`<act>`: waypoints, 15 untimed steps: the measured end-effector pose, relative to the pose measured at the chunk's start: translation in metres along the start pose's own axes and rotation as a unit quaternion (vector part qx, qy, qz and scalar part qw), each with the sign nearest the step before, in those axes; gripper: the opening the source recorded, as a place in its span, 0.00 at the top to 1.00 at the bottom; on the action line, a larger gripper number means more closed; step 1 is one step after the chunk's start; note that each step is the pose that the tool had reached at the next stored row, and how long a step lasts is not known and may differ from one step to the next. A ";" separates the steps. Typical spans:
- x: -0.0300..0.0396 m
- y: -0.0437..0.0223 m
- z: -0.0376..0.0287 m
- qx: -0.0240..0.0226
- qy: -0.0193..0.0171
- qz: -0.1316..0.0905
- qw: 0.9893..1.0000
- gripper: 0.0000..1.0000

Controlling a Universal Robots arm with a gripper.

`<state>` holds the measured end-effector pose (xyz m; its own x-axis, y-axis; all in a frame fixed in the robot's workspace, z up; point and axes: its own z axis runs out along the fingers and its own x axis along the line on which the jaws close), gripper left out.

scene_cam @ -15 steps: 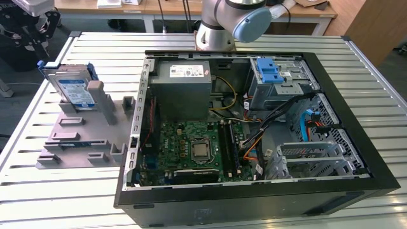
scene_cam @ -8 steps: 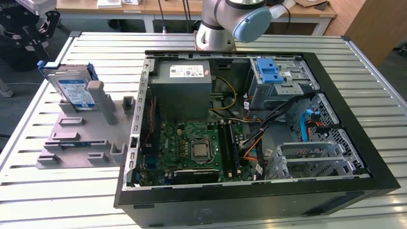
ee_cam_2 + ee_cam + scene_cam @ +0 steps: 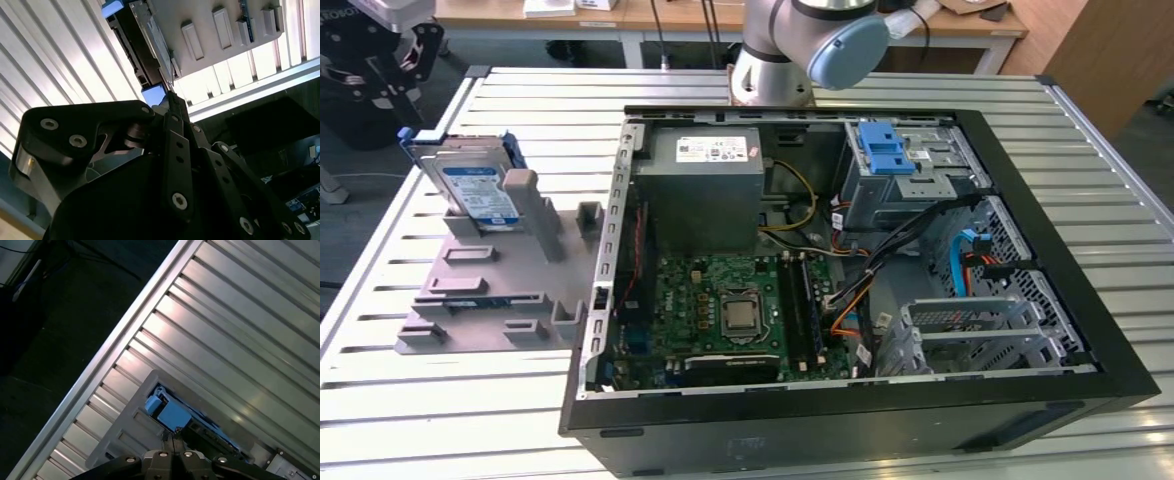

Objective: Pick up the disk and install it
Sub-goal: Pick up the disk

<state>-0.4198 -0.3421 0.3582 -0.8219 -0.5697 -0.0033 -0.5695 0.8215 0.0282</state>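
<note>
Disk (image 3: 470, 188) stands on edge in grey holder (image 3: 494, 290) on slatted table (image 3: 454, 420), beside open computer case (image 3: 854, 420), at the exterior view's left of it; gripper (image 3: 380, 88) hangs above disk, farther from the case; claw pressed together, pinching nothing; in both wrist views, tips (image 3: 171, 100) (image 3: 173, 436) sit near the disk's blue frame (image 3: 154, 94) (image 3: 172, 415); contact cannot be told.

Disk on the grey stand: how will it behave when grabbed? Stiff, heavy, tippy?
Likely rigid: the disk looks like a metal slab in a blue frame. It is probably heavy for its size. It stands on edge in the grey holder, so a sideways nudge might tip it, and its smooth faces could be slick.
</note>
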 end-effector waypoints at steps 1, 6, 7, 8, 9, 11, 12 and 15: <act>0.0001 0.0000 0.0002 0.001 -0.002 -0.001 1.000 0.89; 0.0001 0.0001 0.0016 0.002 -0.003 -0.032 0.999 0.89; 0.0001 0.0001 0.0020 0.002 -0.002 -0.041 0.999 0.89; 0.0001 0.0001 0.0024 0.002 -0.002 -0.051 0.999 0.89; 0.0001 0.0001 0.0027 0.002 -0.002 -0.059 0.998 0.89; 0.0002 0.0000 0.0034 0.002 -0.002 -0.078 0.997 0.89; 0.0002 0.0000 0.0035 0.002 -0.002 -0.087 0.996 0.89; 0.0002 0.0000 0.0042 0.002 -0.002 -0.112 0.994 0.89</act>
<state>-0.4200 -0.3421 0.3540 -0.6748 -0.7379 -0.0120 -0.7379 0.6745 0.0216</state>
